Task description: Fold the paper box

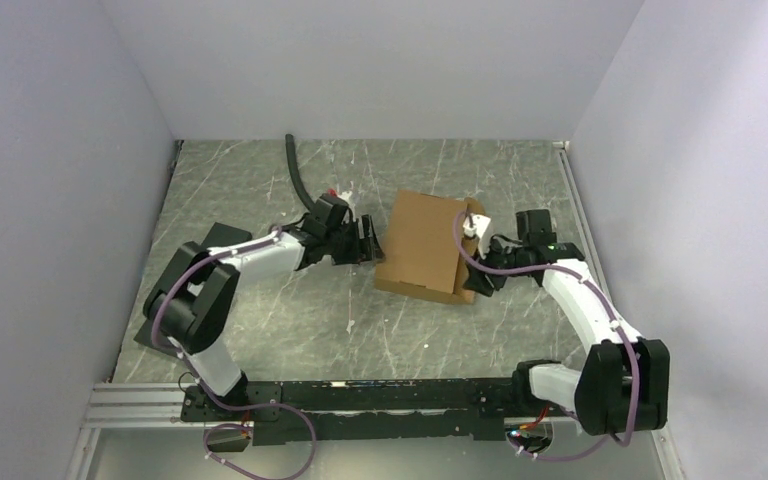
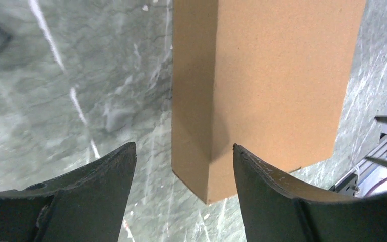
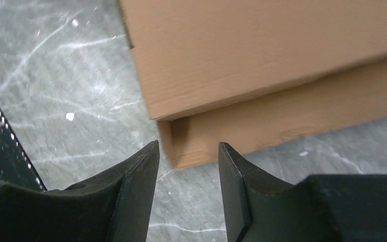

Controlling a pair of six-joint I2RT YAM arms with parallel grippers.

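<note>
The paper box [image 1: 423, 245] is plain brown cardboard, folded into a shallow closed shape in the middle of the table. My left gripper [image 1: 369, 240] is open and empty just left of the box. In the left wrist view the box's corner [image 2: 262, 85] lies ahead between the spread fingers, not touched. My right gripper [image 1: 484, 285] is open at the box's near right corner. In the right wrist view that corner [image 3: 262, 65] lies just ahead of the fingertips [image 3: 146, 156], with the lid edge raised slightly over the wall.
A black hose [image 1: 298, 172] lies on the grey marbled table at the back left. White walls close in the left, back and right. A metal rail [image 1: 580, 210] runs along the table's right side. The arm bases stand on a rail [image 1: 360, 405] at the near edge.
</note>
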